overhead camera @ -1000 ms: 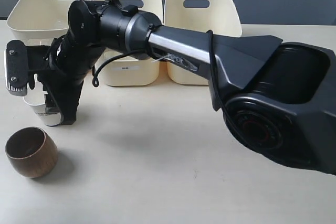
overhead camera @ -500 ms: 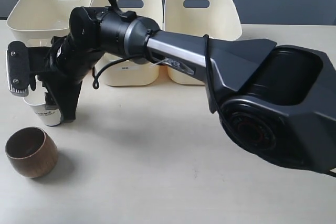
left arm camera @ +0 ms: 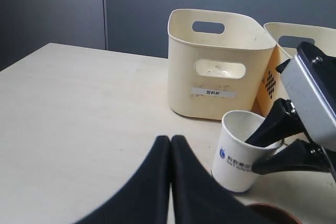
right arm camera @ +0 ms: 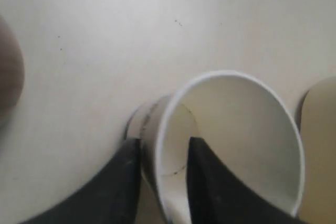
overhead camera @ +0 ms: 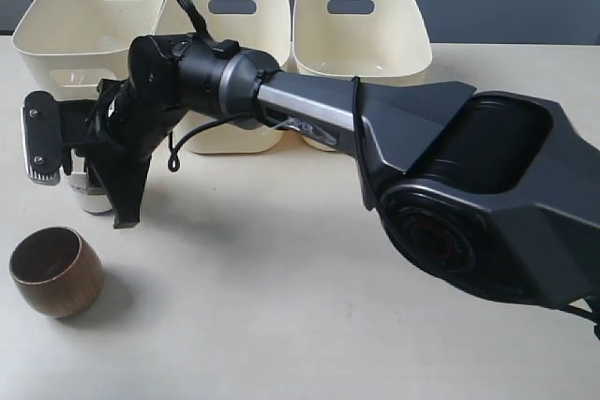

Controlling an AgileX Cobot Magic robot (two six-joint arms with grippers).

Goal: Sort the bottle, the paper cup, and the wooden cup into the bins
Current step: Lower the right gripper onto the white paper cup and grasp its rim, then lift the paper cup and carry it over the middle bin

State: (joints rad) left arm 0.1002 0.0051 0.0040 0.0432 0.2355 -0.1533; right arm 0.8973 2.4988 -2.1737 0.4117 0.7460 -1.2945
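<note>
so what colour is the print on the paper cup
Blue, on the white paper cup; clearest in the left wrist view.

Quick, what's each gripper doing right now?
Left gripper: shut, holding nothing.
Right gripper: shut on the paper cup, one finger inside the rim, one outside.

Paper cup (left arm camera: 242, 153) matt white; wooden cup (overhead camera: 56, 271) grained; bins (overhead camera: 361, 25) smooth plastic.

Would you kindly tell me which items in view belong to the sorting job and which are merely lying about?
Job:
- paper cup, its wall between the right end effector's fingers
- wooden cup
- bins

Lying about:
- nothing; only the bare table
</note>
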